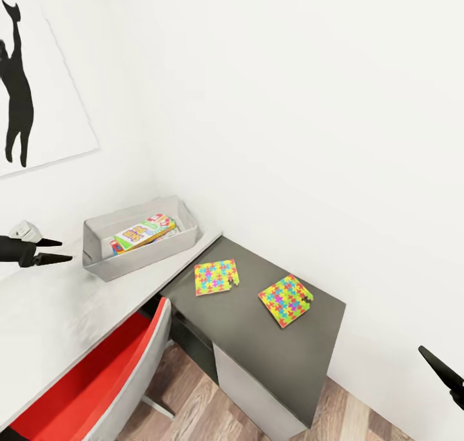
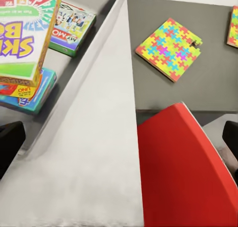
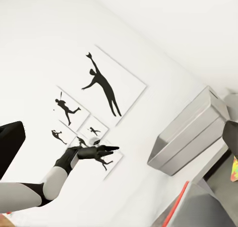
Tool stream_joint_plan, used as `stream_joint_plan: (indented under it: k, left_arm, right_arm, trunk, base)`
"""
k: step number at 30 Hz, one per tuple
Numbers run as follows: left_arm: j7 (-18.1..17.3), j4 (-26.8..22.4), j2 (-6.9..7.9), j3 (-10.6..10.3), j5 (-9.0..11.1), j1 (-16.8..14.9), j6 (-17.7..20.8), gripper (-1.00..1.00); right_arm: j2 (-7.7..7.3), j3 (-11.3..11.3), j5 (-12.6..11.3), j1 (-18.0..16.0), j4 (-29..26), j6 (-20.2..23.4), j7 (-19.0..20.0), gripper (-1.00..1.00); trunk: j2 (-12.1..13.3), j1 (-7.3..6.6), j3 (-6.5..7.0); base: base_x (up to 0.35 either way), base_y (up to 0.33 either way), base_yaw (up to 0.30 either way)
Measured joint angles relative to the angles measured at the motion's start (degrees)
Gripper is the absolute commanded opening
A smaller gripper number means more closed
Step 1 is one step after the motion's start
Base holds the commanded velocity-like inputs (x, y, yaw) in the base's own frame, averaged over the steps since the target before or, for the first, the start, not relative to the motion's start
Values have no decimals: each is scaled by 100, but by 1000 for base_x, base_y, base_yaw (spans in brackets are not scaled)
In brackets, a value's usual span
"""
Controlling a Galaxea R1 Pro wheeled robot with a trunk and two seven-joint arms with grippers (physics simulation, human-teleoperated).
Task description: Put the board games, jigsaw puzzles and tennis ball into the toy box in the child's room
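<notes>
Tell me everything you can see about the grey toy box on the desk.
The toy box is a shallow, light grey rectangular bin that looks like plastic, with sloping walls and a rim. It stands upright on the light grey part of the table, near the corner of the walls. Inside lie three board games: a SKIP-BO box on top of an UNO box, and another beside them. The left tool is open, just beside the bin, not touching it.

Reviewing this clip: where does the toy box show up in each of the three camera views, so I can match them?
Head view: the toy box sits left of centre on the light grey desk top, against the wall, with game boxes inside.
Left wrist view: its near wall runs diagonally, game boxes behind it.
Right wrist view: its grey outer side shows, seen from low down.
Shared landmark: the red chair.
</notes>
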Motion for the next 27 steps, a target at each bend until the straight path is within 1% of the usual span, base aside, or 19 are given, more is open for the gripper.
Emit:
stream_joint_plan:
  k: [6, 11, 20, 27]
  left_arm:
    - [1, 1, -22, 6, 12, 0, 77, 100]
    - [3, 4, -56, 2, 6, -1, 212, 100]
    - [3, 2, -76, 6, 7, -2, 322, 100]
    - [4, 4, -77, 13, 10, -2, 382, 100]
  right_arm:
    - [-1, 0, 0, 0, 5, -1, 0, 100]
    - [-1, -1, 6, 1, 12, -1, -1, 100]
    - [-5, -1, 63, 2, 19, 7, 0, 100]
    - [-14, -1, 75, 2, 23, 15, 0, 100]
  trunk:
    - [0, 0, 41]
    - [0, -1, 82]
    - [0, 0, 150]
    - [0, -2, 173]
  base:
    - [-2, -43, 210]
    - [36, -112, 104]
    - [35, -46, -5]
    - [135, -50, -27]
